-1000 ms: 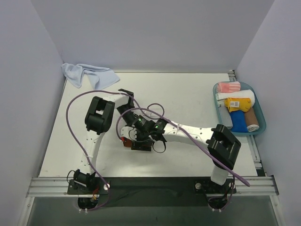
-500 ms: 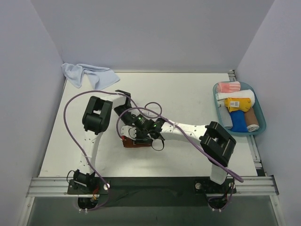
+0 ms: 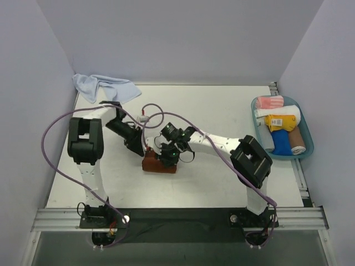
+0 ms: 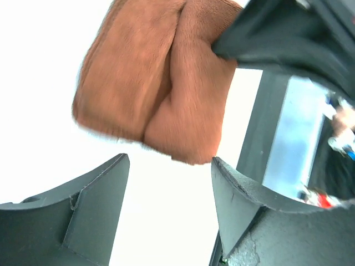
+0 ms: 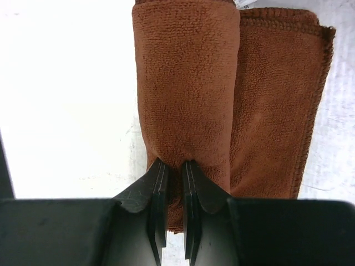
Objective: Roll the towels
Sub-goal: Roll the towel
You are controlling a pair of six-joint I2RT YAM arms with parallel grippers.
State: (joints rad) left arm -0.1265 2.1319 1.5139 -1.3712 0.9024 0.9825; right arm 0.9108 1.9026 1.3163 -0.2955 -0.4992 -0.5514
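Rust-brown towel lies part-rolled mid-table, 1 fold pinched in the closed right gripper. The left gripper gapes just beside it, touching nothing. Light-blue towel is crumpled in the far-left corner. 1 tray of 6 rolled cloths hugs the right edge, bare table between.

One brown towel, one blue towel, one tray, two arms.

Rust-brown towel partly rolled, centre of table; pale-blue towel crumpled, far-left corner.
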